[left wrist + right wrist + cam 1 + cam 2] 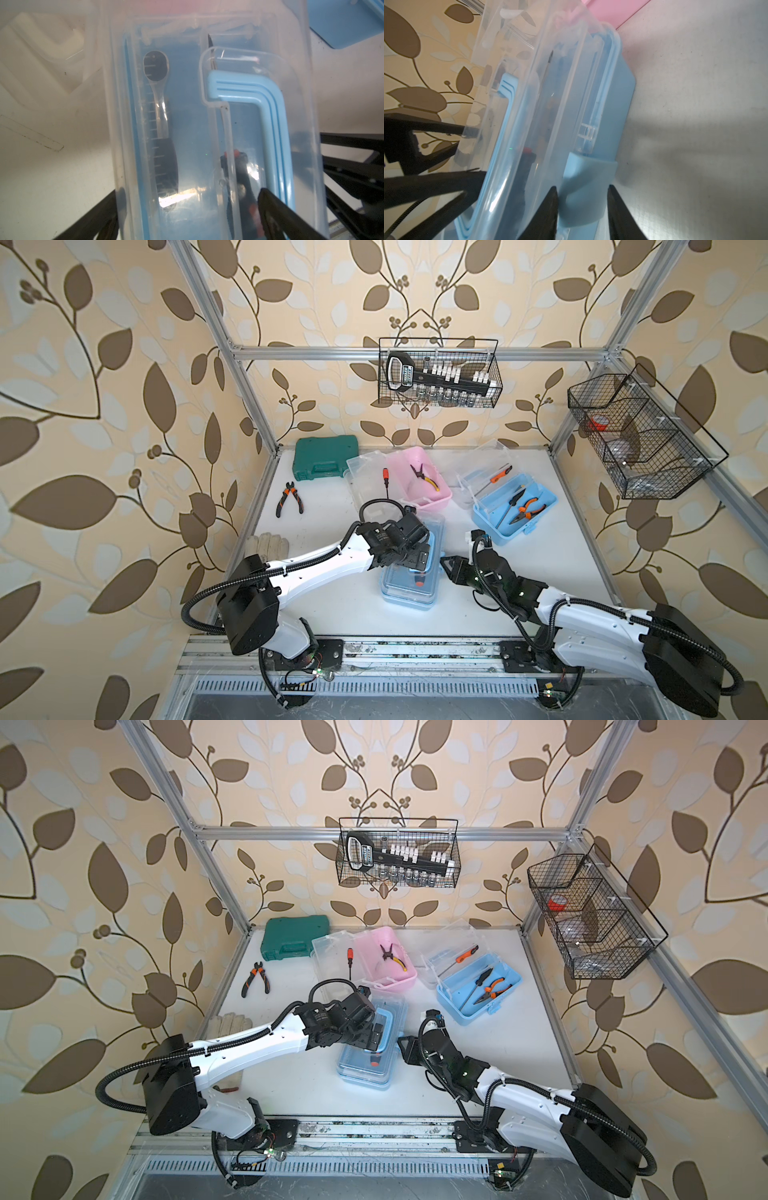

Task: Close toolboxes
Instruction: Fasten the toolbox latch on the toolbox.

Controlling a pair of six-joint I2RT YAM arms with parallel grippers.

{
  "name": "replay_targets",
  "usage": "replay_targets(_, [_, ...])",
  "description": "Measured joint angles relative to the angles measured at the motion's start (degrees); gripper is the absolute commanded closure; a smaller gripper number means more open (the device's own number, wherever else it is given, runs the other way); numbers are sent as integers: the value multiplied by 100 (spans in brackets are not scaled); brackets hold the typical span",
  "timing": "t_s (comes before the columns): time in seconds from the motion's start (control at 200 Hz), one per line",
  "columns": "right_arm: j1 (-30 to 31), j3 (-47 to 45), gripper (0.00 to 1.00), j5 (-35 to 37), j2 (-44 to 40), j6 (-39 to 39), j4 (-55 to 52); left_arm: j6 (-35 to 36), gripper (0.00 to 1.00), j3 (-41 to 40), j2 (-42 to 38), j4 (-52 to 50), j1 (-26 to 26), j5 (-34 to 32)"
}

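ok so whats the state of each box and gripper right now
near blue box: lid down
pink box: lid open
far blue box: lid open
green case: closed
left gripper: open, over the near blue box's lid
right gripper: jaws either side of the latch, grip unclear

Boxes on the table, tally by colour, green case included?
Blue toolboxes: 2
Pink toolbox: 1
Green case: 1
Total: 4
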Motion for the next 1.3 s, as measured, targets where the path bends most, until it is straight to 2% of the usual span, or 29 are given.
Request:
replay_targets(0.205, [-229, -326, 60, -444, 33, 223, 643, -4, 1, -4, 0, 7, 2, 11])
replay_targets(0.295, [-302, -442, 54, -577, 55, 313, 868, -17, 1, -13, 0, 22, 2, 9])
replay_targets(0.385, [-337, -553, 52, -662, 59, 413, 1027, -24, 1, -20, 0, 33, 2, 11])
replay_targets(0.6, [-378, -741, 57, -828, 234, 651, 1593, -61, 1, -31, 2, 57, 4, 7])
replay_targets(0.955, [-525, -918, 55, -1250, 990, 896, 2872, -122, 1, -31, 11, 52, 81, -114])
replay_targets(1.105, [-525, -955, 53, -1250, 846, 866, 2756, -127, 1, -31, 17, 55, 81, -131])
replay_targets(1.3, [-459, -951, 47, -1198, -26, 575, 1858, -127, 1, -28, 44, 127, 68, -98])
